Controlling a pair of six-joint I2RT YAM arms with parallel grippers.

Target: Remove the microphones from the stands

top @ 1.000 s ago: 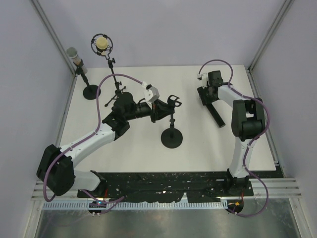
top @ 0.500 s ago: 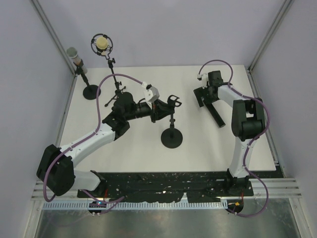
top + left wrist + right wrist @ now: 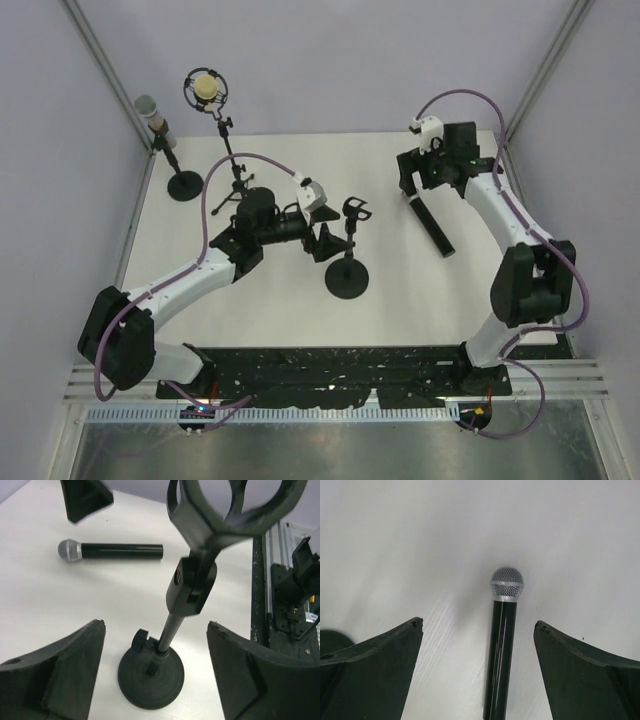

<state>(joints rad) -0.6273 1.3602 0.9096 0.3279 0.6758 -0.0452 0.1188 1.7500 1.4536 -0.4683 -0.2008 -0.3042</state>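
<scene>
The black microphone [image 3: 431, 226] with a silver mesh head [image 3: 506, 584] lies flat on the white table, apart from the stand. The black stand [image 3: 347, 274] is upright on its round base [image 3: 151, 672], and its clip [image 3: 235, 505] is empty. My left gripper [image 3: 323, 242] is open beside the stand, its fingers on either side of the pole without touching it [image 3: 156, 626]. My right gripper [image 3: 412, 183] hovers open over the microphone's head end [image 3: 478, 624], with the body between the fingers and free of them.
Two other stands are at the back left: one holds a grey microphone [image 3: 153, 113], and a tripod carries a yellow-capped microphone in a ring mount [image 3: 206, 89]. Enclosure walls close in the left, back and right. A black rail plate [image 3: 330, 362] runs along the near edge.
My left gripper has opened off the stand's pole and sunk a little. My right gripper has opened wide and risen away from the microphone, which stays on the table.
</scene>
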